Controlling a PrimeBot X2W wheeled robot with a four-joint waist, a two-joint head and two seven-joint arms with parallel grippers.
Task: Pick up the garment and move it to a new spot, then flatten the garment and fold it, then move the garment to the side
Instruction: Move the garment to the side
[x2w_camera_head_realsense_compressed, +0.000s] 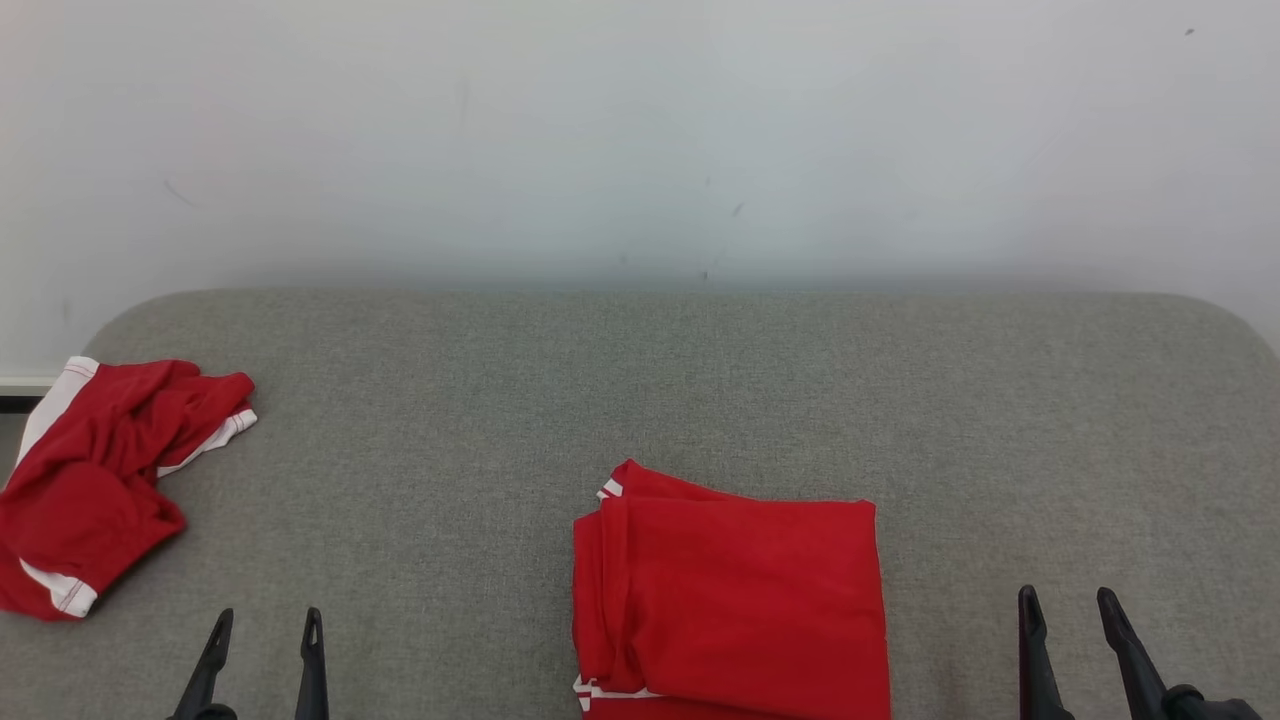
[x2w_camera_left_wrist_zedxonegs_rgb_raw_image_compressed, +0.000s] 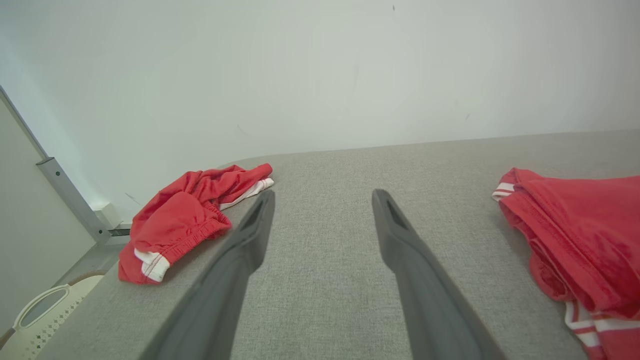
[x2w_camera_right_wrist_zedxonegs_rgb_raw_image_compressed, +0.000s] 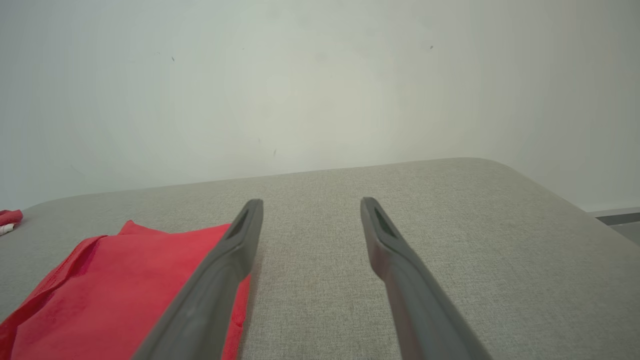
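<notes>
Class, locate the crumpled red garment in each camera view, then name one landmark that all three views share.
Head view: crumpled red garment at the far left, mid-height.
Left wrist view: crumpled red garment left of centre, at the surface's corner.
Right wrist view: crumpled red garment, just a sliver at the left edge.
Shared landmark: folded red garment.

Grey padded surface (x2w_camera_head_realsense_compressed: 640, 380) — white wall (x2w_camera_head_realsense_compressed: 640, 130)
</notes>
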